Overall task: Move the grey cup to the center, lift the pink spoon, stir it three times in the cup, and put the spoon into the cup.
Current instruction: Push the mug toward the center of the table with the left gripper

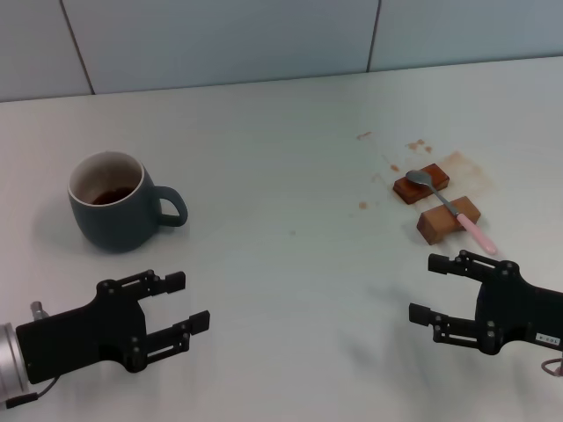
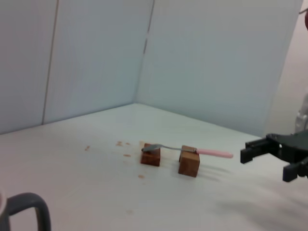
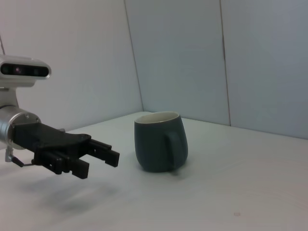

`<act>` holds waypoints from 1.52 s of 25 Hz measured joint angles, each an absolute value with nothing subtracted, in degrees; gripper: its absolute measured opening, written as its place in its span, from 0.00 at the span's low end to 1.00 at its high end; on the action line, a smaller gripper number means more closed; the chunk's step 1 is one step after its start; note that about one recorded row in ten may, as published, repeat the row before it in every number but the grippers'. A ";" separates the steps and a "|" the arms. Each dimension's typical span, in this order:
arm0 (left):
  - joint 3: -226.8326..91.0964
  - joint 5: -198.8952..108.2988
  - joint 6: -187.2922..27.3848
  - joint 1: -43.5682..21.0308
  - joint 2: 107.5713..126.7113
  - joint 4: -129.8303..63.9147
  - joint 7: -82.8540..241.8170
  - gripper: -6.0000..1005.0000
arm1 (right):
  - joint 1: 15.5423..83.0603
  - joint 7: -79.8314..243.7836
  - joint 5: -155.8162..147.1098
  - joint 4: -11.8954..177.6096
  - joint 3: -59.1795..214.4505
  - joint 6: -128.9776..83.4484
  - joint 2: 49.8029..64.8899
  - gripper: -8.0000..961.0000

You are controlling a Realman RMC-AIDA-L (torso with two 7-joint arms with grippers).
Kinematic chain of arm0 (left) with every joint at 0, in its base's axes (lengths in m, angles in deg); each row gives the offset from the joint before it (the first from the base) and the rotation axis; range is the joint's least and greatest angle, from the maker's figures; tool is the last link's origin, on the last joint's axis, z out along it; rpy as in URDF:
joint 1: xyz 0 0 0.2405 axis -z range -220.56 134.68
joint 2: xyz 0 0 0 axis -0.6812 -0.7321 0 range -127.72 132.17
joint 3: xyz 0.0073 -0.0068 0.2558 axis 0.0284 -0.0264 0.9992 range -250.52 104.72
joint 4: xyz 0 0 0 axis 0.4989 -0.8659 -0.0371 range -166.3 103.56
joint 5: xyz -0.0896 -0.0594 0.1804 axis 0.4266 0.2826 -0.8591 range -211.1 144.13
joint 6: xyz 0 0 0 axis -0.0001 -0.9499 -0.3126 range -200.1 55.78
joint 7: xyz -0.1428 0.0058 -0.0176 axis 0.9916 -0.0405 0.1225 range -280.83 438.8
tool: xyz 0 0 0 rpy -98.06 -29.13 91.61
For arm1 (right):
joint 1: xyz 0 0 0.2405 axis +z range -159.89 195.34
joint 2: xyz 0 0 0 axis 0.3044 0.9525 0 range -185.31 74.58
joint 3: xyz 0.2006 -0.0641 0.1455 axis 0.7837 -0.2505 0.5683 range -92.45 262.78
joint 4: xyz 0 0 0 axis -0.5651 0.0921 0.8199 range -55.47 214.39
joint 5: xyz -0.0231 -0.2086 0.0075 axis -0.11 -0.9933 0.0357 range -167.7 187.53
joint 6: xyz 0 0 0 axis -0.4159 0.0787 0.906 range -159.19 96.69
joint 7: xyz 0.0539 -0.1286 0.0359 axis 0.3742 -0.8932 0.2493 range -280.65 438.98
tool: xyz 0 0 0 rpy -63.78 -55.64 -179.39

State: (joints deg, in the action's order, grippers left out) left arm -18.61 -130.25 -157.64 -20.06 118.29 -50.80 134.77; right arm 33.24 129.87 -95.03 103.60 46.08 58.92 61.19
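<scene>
The grey cup stands upright at the table's left with dark liquid inside and its loop handle turned toward the middle. It also shows in the right wrist view as the cup. The pink spoon lies across two brown wooden blocks at the right, its pink handle pointing toward me. My left gripper hovers open in front of the cup, apart from it. Just short of the spoon's handle tip, my right gripper is open and holds nothing.
Brown spatter stains mark the table behind the blocks. A pale tiled wall closes off the far edge. The left wrist view shows the spoon bridging the two blocks.
</scene>
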 joint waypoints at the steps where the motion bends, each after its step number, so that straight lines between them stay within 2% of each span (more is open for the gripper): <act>1: -18.34 -130.26 -157.59 -20.08 118.31 -50.79 134.48 0.75 | 33.26 129.90 -95.03 103.65 46.06 58.92 61.18 0.82; 6: -18.29 -130.32 -157.56 -20.41 118.49 -50.79 134.26 0.54 | 33.29 129.92 -95.03 103.64 46.10 58.93 61.16 0.82; 17: -18.45 -130.03 -157.77 -20.35 118.69 -50.80 134.05 0.31 | 33.43 129.96 -95.02 103.49 45.99 59.03 61.08 0.82; 22: -21.74 -129.83 -160.11 -20.35 118.83 -51.13 133.75 0.09 | 33.46 129.96 -95.02 103.54 46.19 59.06 61.08 0.82; 25: -26.46 -129.71 -161.00 -19.91 119.76 -52.21 131.93 0.00 | 33.53 129.96 -95.02 103.53 46.22 59.07 61.07 0.82; 28: -34.21 -128.10 -160.94 -18.65 120.69 -53.15 128.69 0.00 | 33.72 129.96 -95.02 103.50 46.23 59.02 61.03 0.82; 38: -49.93 -114.30 -152.31 -17.38 120.78 -47.15 101.13 0.00 | 33.55 129.96 -94.92 103.69 46.23 59.48 60.90 0.82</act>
State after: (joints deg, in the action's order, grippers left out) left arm -49.93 -114.30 -152.31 -17.38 120.78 -47.15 101.13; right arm 33.55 129.96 -94.92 103.69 46.23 59.48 60.90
